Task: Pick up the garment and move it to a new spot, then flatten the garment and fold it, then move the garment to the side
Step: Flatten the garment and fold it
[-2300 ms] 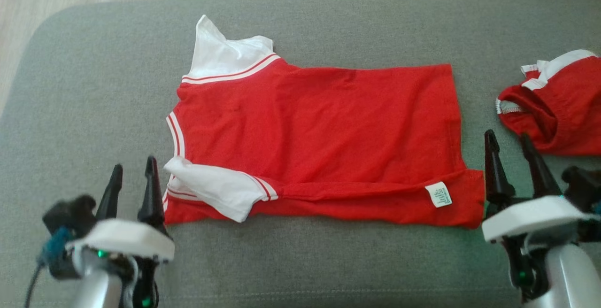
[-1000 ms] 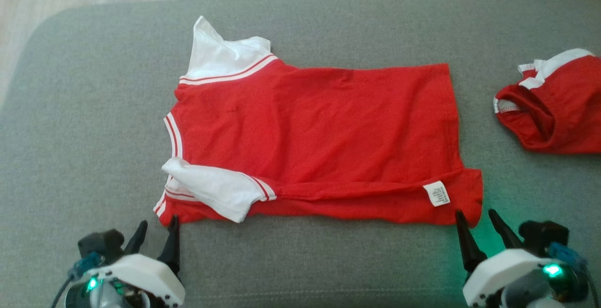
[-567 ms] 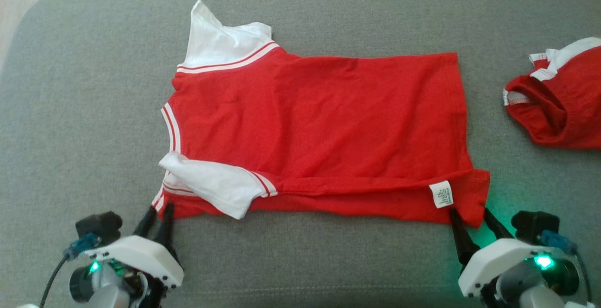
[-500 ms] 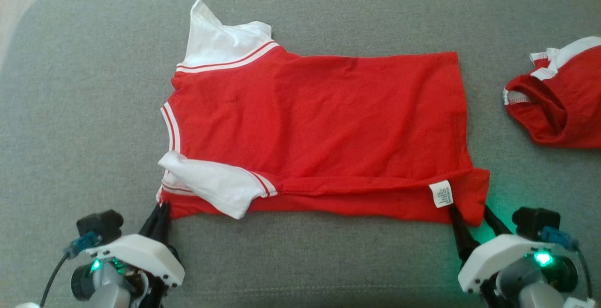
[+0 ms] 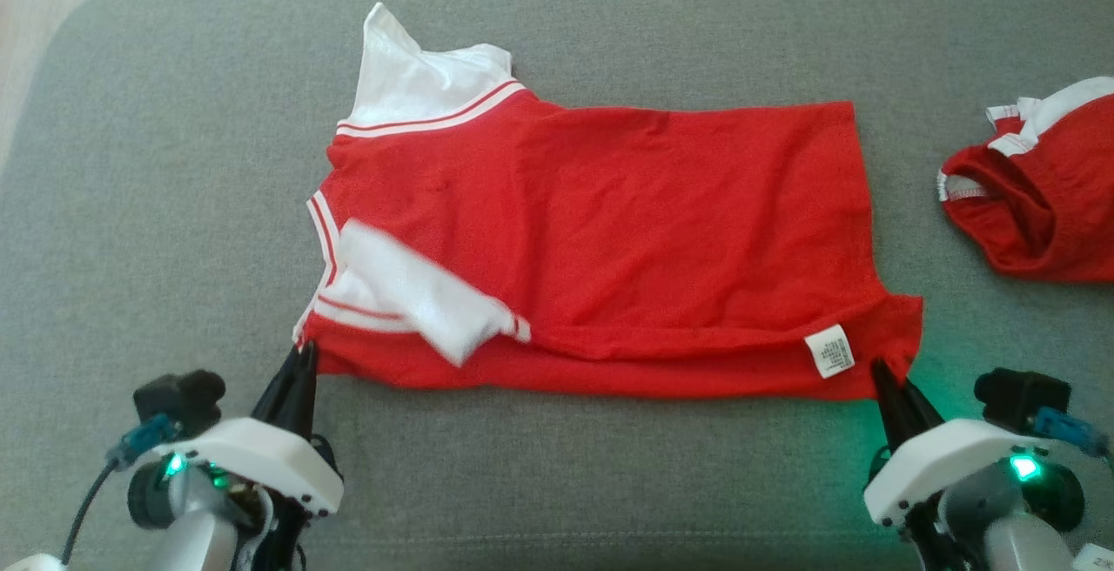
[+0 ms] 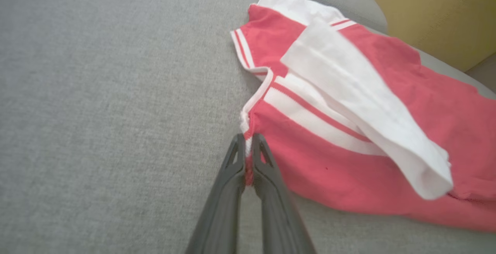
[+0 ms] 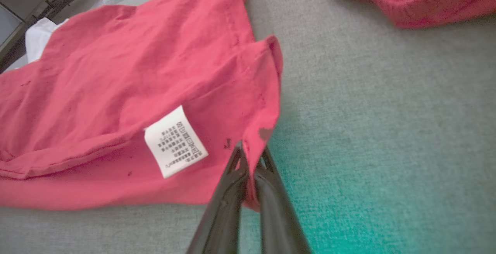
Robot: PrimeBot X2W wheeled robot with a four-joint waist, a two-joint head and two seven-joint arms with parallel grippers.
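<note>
Both near corners pinched!
Left gripper [image 5: 302, 348] and right gripper [image 5: 877, 366] fingers clamp the red white-sleeved cotton T-shirt [image 5: 609, 231] lying on the grey fabric sofa [image 5: 130, 162]; such thin edge bites could slip once lifting starts.

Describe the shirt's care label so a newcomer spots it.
On the grey cushion, find the red shirt spread out mid-view. Its care label sits at the near right corner, by the right gripper. It's a small white printed tag, unlike the plain white sleeves at the left end.
</note>
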